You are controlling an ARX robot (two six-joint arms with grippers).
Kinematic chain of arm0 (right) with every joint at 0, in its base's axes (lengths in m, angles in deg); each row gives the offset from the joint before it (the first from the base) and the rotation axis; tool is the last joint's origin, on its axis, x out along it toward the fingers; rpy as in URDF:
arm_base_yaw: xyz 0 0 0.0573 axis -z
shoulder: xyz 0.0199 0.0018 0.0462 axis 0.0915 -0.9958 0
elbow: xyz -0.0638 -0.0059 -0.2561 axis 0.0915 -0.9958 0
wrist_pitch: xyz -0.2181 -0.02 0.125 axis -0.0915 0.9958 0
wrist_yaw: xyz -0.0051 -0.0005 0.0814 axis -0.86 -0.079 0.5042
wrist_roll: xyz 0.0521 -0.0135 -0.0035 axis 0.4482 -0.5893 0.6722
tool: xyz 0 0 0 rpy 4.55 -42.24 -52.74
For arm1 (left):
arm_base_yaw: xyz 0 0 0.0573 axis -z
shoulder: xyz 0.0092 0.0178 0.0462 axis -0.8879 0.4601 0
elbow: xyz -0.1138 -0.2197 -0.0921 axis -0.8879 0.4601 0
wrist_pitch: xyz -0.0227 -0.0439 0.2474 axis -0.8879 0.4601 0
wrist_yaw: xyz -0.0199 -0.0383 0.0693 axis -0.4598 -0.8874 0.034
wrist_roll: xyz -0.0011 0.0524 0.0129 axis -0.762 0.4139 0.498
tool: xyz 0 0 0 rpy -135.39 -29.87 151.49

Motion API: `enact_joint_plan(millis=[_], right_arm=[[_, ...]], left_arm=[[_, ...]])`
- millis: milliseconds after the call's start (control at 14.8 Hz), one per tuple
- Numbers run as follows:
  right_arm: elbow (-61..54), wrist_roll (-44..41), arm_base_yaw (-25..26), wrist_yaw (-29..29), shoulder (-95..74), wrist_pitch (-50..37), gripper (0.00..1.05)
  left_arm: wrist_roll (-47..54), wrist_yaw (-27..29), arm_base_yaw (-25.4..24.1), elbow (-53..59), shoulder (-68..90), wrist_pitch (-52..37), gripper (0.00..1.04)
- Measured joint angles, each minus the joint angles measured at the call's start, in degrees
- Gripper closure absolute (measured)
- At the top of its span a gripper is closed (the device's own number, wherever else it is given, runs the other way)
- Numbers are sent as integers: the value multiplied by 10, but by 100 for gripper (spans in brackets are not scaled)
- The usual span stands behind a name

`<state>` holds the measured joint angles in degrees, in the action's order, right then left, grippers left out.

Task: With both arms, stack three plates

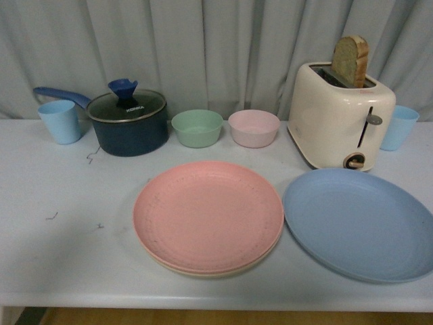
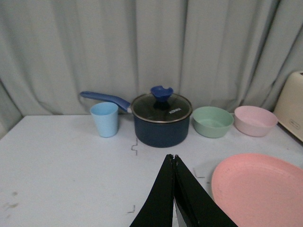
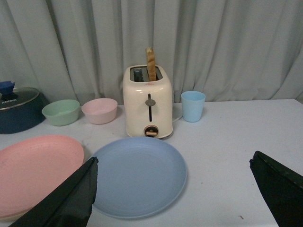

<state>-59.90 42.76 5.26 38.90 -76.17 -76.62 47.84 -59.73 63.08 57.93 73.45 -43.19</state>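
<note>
The pink plate (image 1: 208,215) lies at the table's front centre, on top of a beige plate whose rim (image 1: 203,272) shows beneath it. The blue plate (image 1: 358,223) lies alone to its right, touching neither. Neither arm shows in the front view. In the left wrist view my left gripper (image 2: 173,157) is shut with nothing in it, hovering left of the pink plate (image 2: 258,191). In the right wrist view my right gripper (image 3: 174,163) stands wide open, its fingers (image 3: 71,198) spread either side, with the blue plate (image 3: 138,175) below and the pink plate (image 3: 35,170) beside it.
Along the back stand a light blue cup (image 1: 59,120), a dark blue lidded pot (image 1: 128,120), a green bowl (image 1: 197,127), a pink bowl (image 1: 254,127), a cream toaster (image 1: 340,115) holding a bread slice (image 1: 350,61), and another blue cup (image 1: 399,126). A curtain hangs behind.
</note>
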Motion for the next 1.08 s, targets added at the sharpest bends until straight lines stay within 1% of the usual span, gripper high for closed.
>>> enact_joint_plan(millis=[135,472,540,1079], right_arm=[[0,0,0,0,0,0,6],[0,0,0,0,0,0,6],[0,0,0,0,0,0,6],[0,0,0,0,0,0,6]], left_arm=[[0,2,-6,9,-17,7,103],[0,-3,-5,57,-136,82,103],[0,-3,-5,74,-148,63,103],[0,-3,-5,85,-319,224,103]])
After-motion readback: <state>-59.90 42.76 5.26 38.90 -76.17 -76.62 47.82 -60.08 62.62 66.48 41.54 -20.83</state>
